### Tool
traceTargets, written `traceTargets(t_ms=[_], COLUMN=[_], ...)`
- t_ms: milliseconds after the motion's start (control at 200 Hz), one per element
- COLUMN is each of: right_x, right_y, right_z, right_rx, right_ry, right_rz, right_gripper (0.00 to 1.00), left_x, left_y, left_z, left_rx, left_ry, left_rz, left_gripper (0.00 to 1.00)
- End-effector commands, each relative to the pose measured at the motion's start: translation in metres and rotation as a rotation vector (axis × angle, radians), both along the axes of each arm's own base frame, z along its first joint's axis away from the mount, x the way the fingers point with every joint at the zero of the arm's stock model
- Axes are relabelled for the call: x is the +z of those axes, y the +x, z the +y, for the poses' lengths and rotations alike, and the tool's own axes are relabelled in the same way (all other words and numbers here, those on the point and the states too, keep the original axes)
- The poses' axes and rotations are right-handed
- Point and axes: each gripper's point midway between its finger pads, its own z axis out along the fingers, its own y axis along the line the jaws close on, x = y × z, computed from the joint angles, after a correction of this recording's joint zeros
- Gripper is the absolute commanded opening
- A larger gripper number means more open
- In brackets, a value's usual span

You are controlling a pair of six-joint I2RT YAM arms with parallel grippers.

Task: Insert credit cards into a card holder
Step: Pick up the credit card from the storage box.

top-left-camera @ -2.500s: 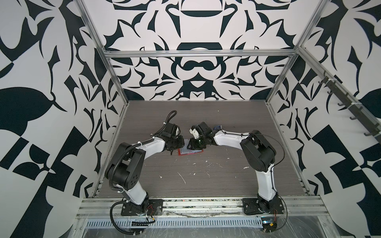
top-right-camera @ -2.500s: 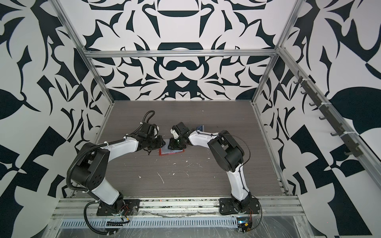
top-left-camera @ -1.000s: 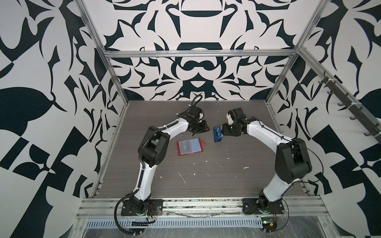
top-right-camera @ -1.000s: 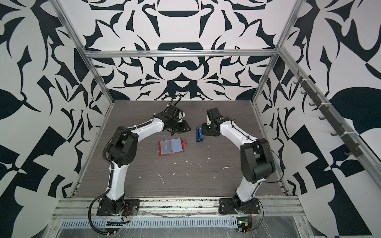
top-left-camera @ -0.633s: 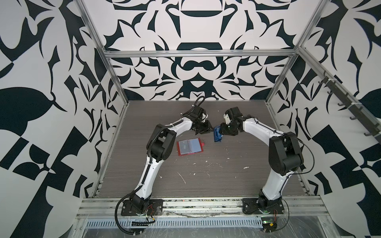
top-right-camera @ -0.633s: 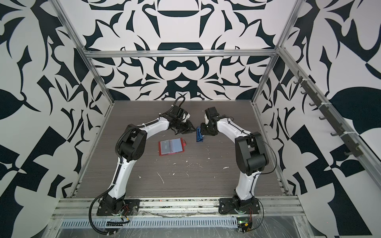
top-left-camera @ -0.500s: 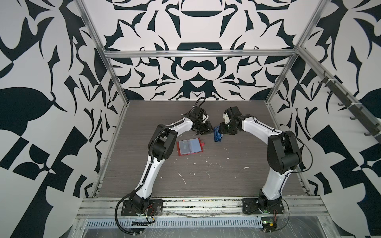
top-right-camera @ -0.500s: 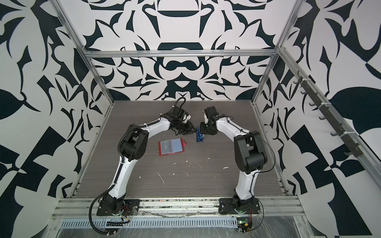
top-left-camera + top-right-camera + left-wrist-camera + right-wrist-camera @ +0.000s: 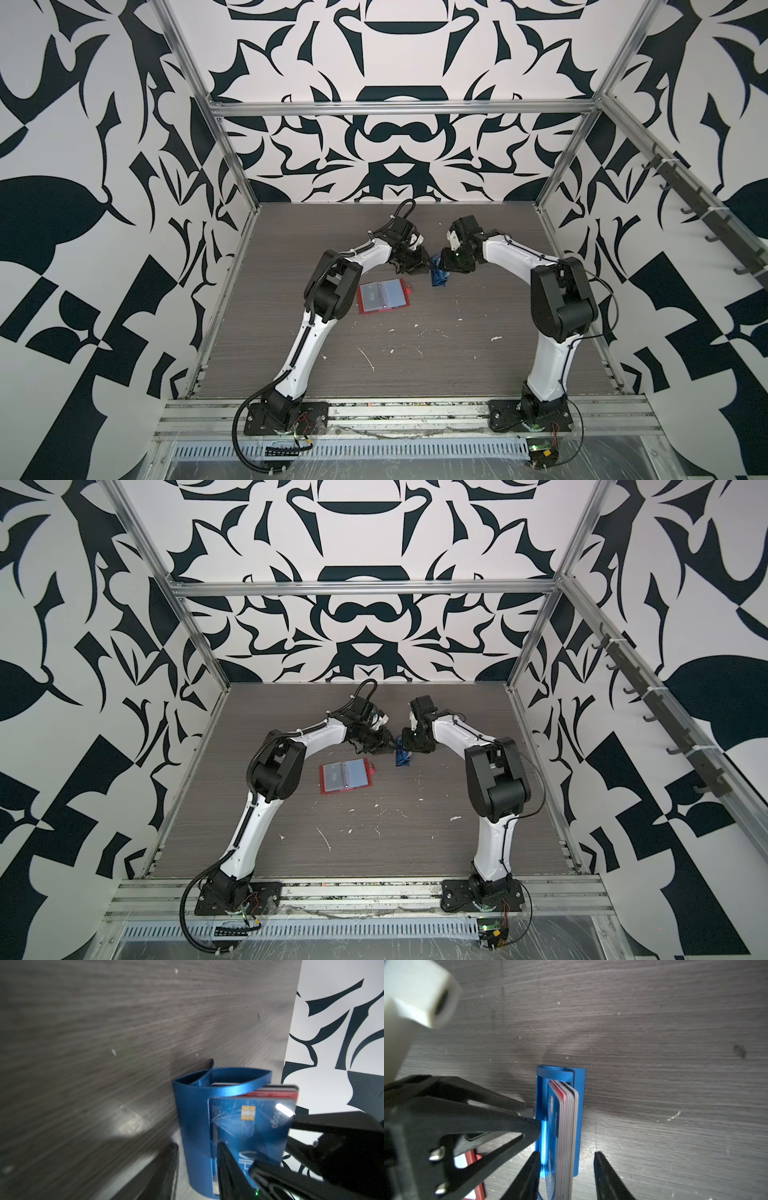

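Observation:
The red card holder lies open and flat, with pale grey-blue faces showing in its clear sleeves; nothing touches it. Several credit cards stand on edge in a small blue stand behind it, a blue chip card in front and red-edged ones behind. My left gripper is open, its fingers on either side of the stand's front wall, one against the blue card. My right gripper is open astride the stand and stack, with a gap on one side.
White scraps litter the wooden table in front of the holder. Patterned walls and metal frame posts enclose the table. The two grippers meet tip to tip at the stand, and a corner of the card holder shows under the left fingers.
Both grippers left the card holder and moved back to the blue stand. Over the last second they closed in on it from both sides, and the left jaws began to close.

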Motion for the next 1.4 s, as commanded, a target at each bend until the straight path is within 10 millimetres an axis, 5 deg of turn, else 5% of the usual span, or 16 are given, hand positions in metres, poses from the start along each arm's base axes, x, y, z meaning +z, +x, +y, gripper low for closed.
traceTargets(t_ms=[0,655,1395], right_x=[0.018,0.005,0.026], right_y=[0.012,0.013,0.010], right_z=[0.003,-0.009,-0.016], right_rx=[0.005,-0.008,0.000], right_ry=[0.020,-0.049,-0.077], right_rz=[-0.045,-0.016,-0.042], right_gripper=[0.45,0.40,0.36], left_x=[-0.017,-0.041,-0.045], left_y=[-0.005,-0.007,-0.010], left_z=[0.003,0.013,0.018], left_rx=[0.010,0.033,0.039], left_ry=[0.043,0.138,0.167], left_rz=[0.057,0.094,0.105], left_gripper=[0.33,0.21,0.20])
